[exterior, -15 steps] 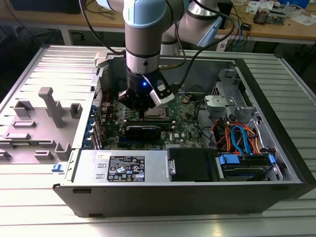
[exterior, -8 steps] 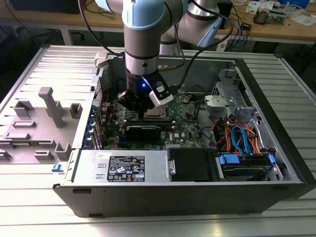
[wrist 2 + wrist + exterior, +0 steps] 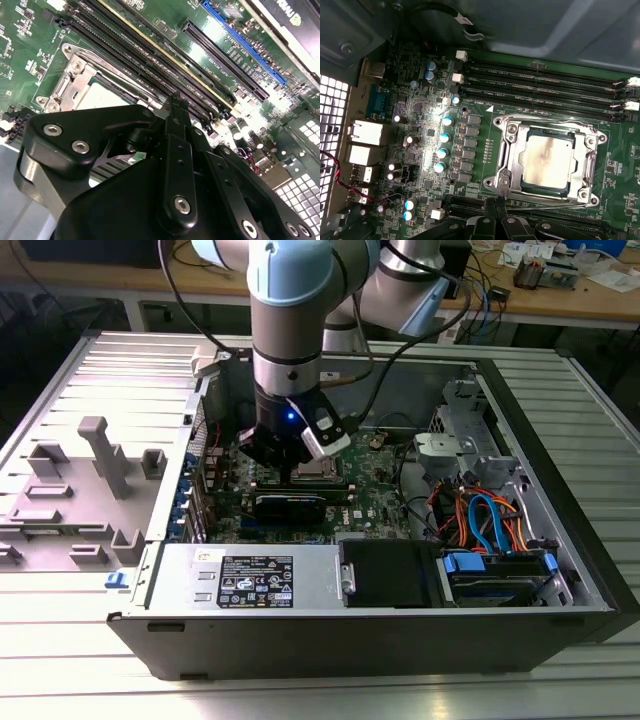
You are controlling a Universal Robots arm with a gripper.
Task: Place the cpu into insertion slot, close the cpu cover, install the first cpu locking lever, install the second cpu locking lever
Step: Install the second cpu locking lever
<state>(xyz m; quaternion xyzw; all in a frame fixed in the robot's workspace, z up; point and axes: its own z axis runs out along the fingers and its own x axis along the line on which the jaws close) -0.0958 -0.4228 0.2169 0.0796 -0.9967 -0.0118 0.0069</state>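
Gripper (image 3: 172, 107) linkage looms closest, fingers drawn together, grasping nothing, poised just beside the socket edge. Cpu (image 3: 547, 161) sits seated in the slot (image 3: 506, 178), cover (image 3: 587, 157) down around it. For a sound lever step, I judge steady pressure along the wire (image 3: 545, 200) essential, clear of memory slots (image 3: 540, 80).
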